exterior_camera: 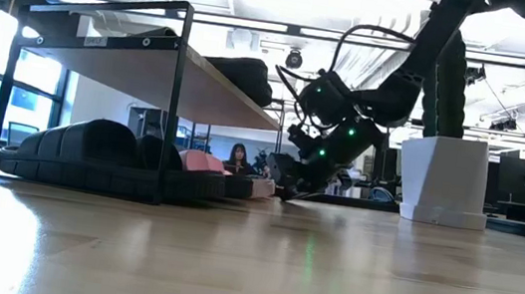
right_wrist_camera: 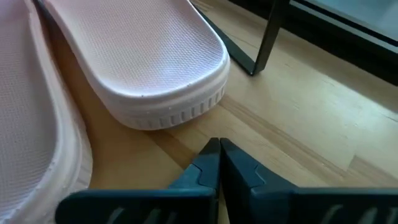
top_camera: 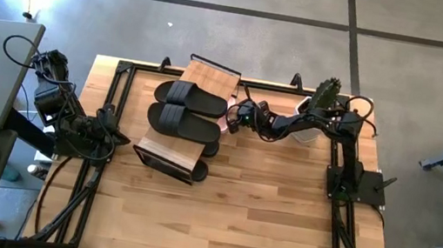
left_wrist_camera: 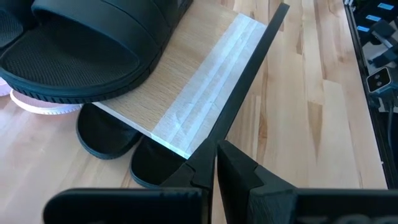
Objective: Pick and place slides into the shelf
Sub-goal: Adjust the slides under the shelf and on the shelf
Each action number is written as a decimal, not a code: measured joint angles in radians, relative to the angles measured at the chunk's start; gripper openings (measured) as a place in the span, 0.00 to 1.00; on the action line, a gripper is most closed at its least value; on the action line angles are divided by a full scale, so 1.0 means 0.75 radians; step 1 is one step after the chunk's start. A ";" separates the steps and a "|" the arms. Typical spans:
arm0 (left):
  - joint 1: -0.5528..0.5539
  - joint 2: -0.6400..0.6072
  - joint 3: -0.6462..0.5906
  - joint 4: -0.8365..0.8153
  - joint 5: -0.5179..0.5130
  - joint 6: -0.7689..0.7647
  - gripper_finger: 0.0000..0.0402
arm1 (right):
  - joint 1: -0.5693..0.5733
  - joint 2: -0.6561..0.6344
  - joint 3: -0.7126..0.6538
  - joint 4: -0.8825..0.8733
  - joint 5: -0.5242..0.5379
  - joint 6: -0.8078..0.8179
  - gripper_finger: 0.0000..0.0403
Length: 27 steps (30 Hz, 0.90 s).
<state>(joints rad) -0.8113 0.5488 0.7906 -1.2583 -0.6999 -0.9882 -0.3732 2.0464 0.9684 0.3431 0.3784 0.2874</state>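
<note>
Right gripper [right_wrist_camera: 217, 163] sits low over the bench [top_camera: 260, 218], its two dark fingers pressed together with nothing between them. Just past its tips lies a pink slide [right_wrist_camera: 149, 56], its ribbed pale sole edge facing the gripper but not touching it, and a second pink slide [right_wrist_camera: 37, 130] lies close beside the first. In the high view this gripper [top_camera: 241, 114] reaches from the right arm's base toward the right-hand side of the shelf [top_camera: 202, 75], where a sliver of pink shows at the shelf's edge. The low view shows the same gripper [exterior_camera: 289, 189] tilted down near the bench surface, with the pink slides [exterior_camera: 202, 162] low beside the rack.

Left gripper [left_wrist_camera: 214, 163] is also closed and empty, held just beside the near corner of the shelf's black frame [left_wrist_camera: 249, 81], though whether it touches the frame I cannot tell. In the high view it [top_camera: 114, 136] waits at the left side of the bench, near the shelf's lower corner.

On the shelf's slanted wooden board lie two black slides [top_camera: 188, 110] side by side. Two more dark slides [left_wrist_camera: 124, 146] rest on the bench under the board, their ends poking out. Farther back on the right stands a white pot [exterior_camera: 444, 179] holding a cactus [top_camera: 326, 94].
</note>
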 joint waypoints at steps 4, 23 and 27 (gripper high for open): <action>0.000 0.000 0.000 -0.001 -0.027 0.027 0.02 | 0.010 -0.014 -0.002 -0.021 0.014 -0.001 0.00; 0.001 -0.015 0.256 -0.404 -0.633 -0.268 0.02 | 0.085 -0.322 -0.007 -0.528 0.074 -0.007 0.00; -0.001 -0.040 0.266 -0.407 -0.604 -0.318 0.02 | 0.130 -0.415 -0.007 -0.666 0.088 -0.006 0.00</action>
<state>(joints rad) -0.8120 0.5184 0.9897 -1.5638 -1.1526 -1.2269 -0.2759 1.7354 0.9634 -0.1566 0.4444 0.2829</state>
